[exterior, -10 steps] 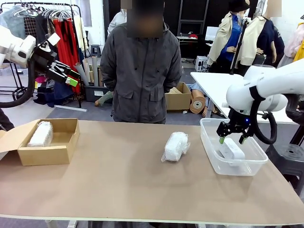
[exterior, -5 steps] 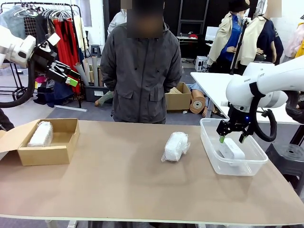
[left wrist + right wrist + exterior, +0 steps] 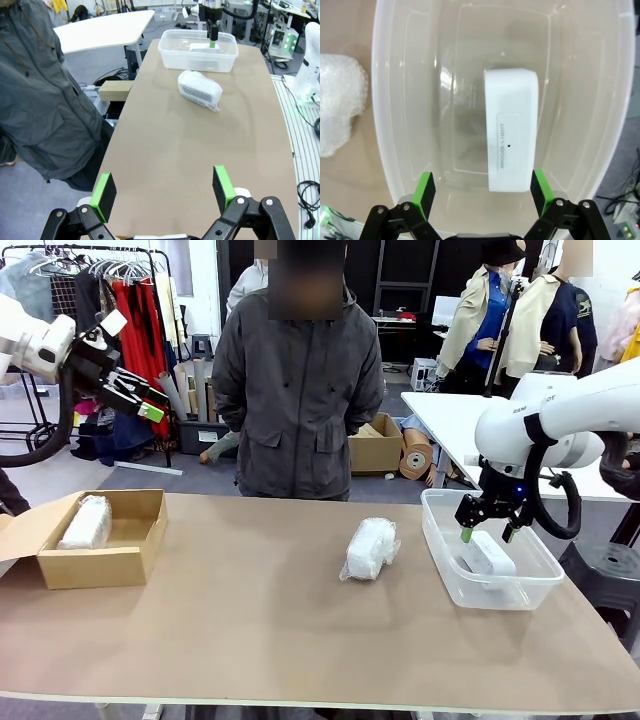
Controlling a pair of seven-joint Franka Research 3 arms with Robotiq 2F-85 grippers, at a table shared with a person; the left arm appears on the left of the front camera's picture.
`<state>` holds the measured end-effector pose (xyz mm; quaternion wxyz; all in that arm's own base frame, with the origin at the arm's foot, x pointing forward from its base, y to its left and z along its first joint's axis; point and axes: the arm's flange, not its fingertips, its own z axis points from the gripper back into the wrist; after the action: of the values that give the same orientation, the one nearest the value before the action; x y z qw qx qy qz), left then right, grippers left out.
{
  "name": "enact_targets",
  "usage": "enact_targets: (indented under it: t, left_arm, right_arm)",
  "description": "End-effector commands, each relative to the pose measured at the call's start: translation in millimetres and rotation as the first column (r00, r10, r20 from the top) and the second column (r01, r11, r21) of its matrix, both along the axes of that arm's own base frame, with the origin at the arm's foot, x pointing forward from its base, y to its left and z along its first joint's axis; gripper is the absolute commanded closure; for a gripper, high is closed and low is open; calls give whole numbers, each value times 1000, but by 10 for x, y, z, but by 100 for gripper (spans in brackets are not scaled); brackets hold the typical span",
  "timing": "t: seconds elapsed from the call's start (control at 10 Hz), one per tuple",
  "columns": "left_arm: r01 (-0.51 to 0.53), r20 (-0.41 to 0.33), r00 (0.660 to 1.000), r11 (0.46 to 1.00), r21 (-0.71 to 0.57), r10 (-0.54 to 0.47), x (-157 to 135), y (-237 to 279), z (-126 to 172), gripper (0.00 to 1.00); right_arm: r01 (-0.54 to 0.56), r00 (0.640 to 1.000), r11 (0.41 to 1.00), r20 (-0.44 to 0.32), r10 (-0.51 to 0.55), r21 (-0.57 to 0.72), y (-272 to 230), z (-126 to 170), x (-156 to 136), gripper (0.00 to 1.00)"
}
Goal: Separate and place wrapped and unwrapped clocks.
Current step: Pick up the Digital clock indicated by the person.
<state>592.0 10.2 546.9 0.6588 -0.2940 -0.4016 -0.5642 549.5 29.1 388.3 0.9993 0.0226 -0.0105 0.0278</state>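
My right gripper [image 3: 483,190] hangs low over the clear tub [image 3: 395,125], its jaws spread wide and grasping nothing. Just beneath it the bare clock [image 3: 512,150], a smooth white block with SNOOZE/LIGHT printed on its top, lies flat on the tub's floor towards one side. Beyond the tub's wall a wrapped clock [image 3: 370,547] lies on the brown surface [image 3: 250,630] near its middle, apart from the tub. Well off to my left a second wrapped clock [image 3: 86,522] lies inside the open cardboard box [image 3: 100,565], against its left wall. My left gripper [image 3: 150,400] is raised high above that end, likewise spread and empty. A person [image 3: 298,400] in a dark jacket stands at the far edge
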Motion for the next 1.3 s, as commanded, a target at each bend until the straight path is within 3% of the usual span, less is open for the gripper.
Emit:
enact_targets:
  t: [0.0,0.2,0.4,0.5,0.7,0.9,1.0,1.2]
  left_arm:
    - [-3,4,1000,1000,-13,4,4,-8,15,0]
    - [-3,4,1000,1000,-13,4,4,-8,15,0]
    - [-3,4,1000,1000,-13,4,4,-8,15,0]
    - [-3,4,1000,1000,-13,4,4,-8,15,0]
    - [-3,4,1000,1000,-13,4,4,-8,15,0]
    - [-3,4,1000,1000,-13,4,4,-8,15,0]
    - [-3,4,1000,1000,-13,4,4,-8,15,0]
    - [-3,4,1000,1000,-13,4,4,-8,15,0]
  right_arm:
    - [-147,986,986,-62,152,82,45,188,-36,0]
    - [-329,932,930,-102,348,166,182,423,-107,0]
    - [-472,867,838,-26,497,274,360,672,-120,0]
    - [-554,808,757,1,590,347,423,871,-135,0]
    - [-711,650,591,34,759,382,630,1143,-280,0]
    - [-804,566,496,165,808,328,699,1264,-337,0]
    - [-840,524,436,275,806,322,727,1287,-361,0]
    - [-874,468,367,348,813,319,753,1354,-371,0]
